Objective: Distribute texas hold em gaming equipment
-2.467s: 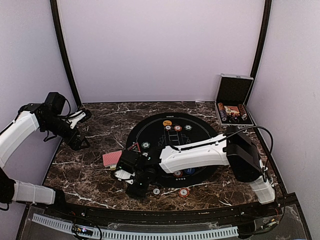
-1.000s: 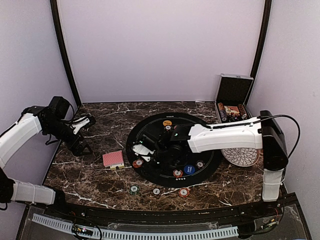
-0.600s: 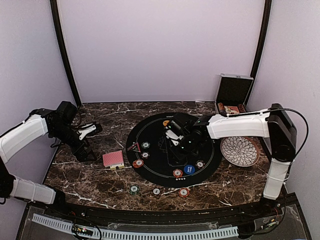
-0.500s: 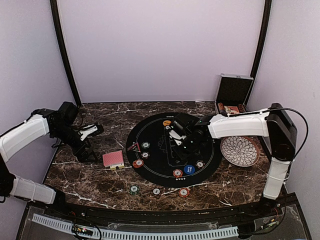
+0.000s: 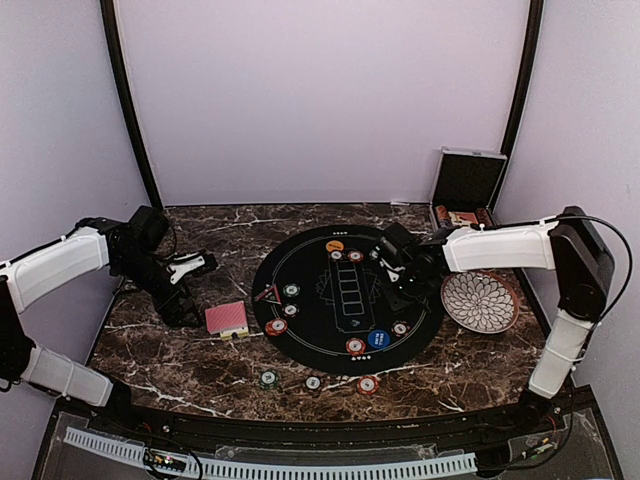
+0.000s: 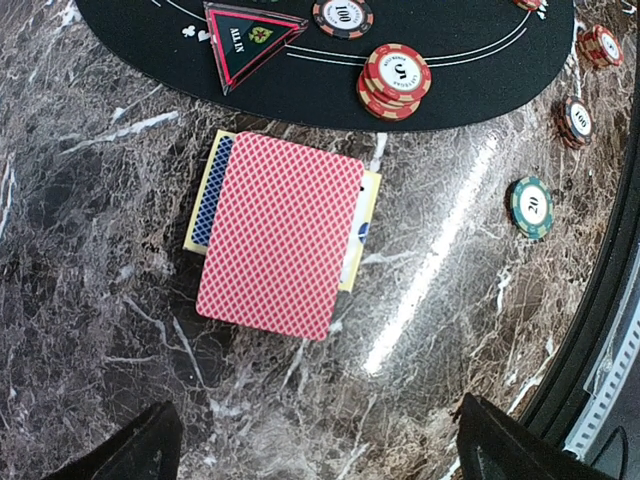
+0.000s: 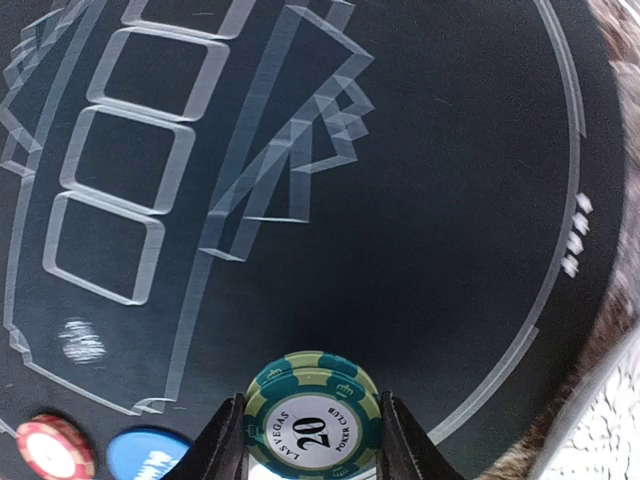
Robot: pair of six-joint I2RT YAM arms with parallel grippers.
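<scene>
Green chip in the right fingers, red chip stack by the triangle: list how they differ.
The green chip reads 20; the red chip stack reads 5. The green chip is the top one of a stack, pinched by the right fingers; the red chip stack lies flat on the black mat. Both have striped edges.

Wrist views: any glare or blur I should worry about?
Left wrist: bright glare streak on the marble table right of the red-backed cards, which are sharp. Right wrist: black mat smeared toward its right edge; green chip in the right gripper is crisp.
</scene>
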